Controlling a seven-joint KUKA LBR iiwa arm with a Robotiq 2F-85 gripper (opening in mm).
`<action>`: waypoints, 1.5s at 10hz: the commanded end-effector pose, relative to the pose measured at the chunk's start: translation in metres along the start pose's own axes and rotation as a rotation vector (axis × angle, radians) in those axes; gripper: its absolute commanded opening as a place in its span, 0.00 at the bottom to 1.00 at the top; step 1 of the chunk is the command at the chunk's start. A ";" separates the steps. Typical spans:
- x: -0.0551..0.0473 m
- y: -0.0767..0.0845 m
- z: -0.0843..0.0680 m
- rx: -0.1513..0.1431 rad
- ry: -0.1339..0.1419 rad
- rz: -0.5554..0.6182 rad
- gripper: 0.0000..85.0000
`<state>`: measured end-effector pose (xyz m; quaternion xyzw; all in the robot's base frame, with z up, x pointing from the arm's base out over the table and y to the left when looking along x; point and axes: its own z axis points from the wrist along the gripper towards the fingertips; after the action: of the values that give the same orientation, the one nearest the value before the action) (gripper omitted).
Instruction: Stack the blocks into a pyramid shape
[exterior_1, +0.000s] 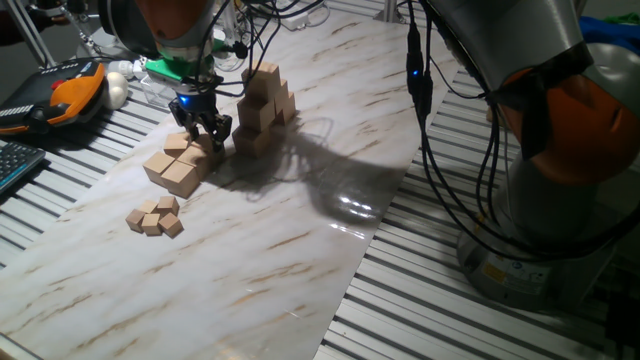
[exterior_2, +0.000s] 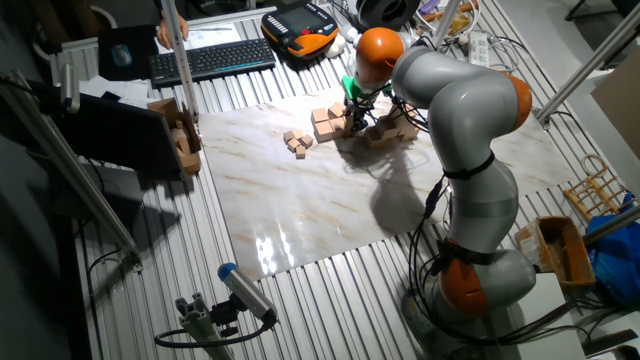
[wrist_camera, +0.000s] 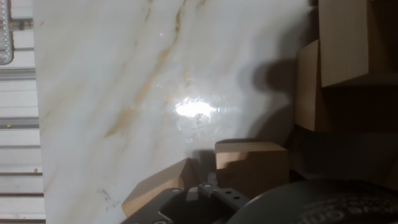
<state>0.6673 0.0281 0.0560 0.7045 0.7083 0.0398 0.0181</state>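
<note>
A stepped stack of pale wooden blocks (exterior_1: 264, 103) (exterior_2: 391, 128) stands at the far end of the marble board. Left of it lies a loose cluster of blocks (exterior_1: 176, 167) (exterior_2: 323, 122). My gripper (exterior_1: 206, 130) (exterior_2: 357, 118) is low between the two. Its fingers are spread about one block apart, with a tan block (exterior_1: 208, 142) showing between them. Whether they press on it does not show. In the hand view a block (wrist_camera: 252, 165) lies close to the hand, a tilted one (wrist_camera: 158, 186) lies beside it, and the stack (wrist_camera: 339, 43) is at the right.
Several much smaller cubes (exterior_1: 156, 217) (exterior_2: 297, 142) lie nearer the front of the marble board (exterior_1: 300, 260). An orange pendant (exterior_1: 72, 88) and a keyboard (exterior_2: 211, 60) lie off the board. The arm's base (exterior_1: 560, 160) and its cables (exterior_1: 420, 90) stand at the right.
</note>
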 end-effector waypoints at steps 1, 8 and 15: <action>0.000 0.000 0.000 0.000 0.000 -0.002 0.00; 0.001 -0.001 0.002 -0.004 -0.011 0.005 0.00; 0.003 -0.001 0.002 -0.020 -0.014 0.011 0.40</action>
<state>0.6666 0.0308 0.0540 0.7081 0.7042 0.0418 0.0298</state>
